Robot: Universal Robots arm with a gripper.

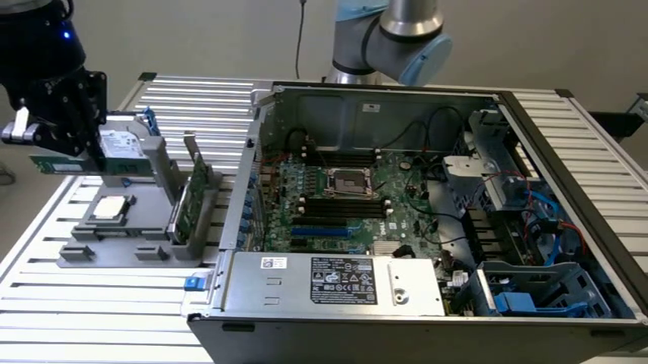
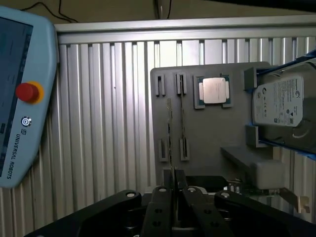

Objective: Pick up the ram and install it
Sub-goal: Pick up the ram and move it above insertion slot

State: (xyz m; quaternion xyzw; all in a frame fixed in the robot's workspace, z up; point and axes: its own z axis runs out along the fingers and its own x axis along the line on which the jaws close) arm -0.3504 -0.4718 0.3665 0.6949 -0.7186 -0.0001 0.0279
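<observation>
Your gripper (image 1: 63,152) grips ram (image 1: 45,165) by thin edges. Fingers (image 2: 160,207) pinch it edge-on, likely to keep contact edge free for slot. Ram hangs level above slotted edge of grey holder (image 1: 111,254), beside hard drive (image 1: 124,145), well apart from open case (image 1: 385,114).

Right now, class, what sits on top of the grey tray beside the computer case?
A silver processor chip, a hard drive in blue rails and an upright green expansion card sit on the grey tray. The gripper, shut on the ram, covers part of the tray.
</observation>
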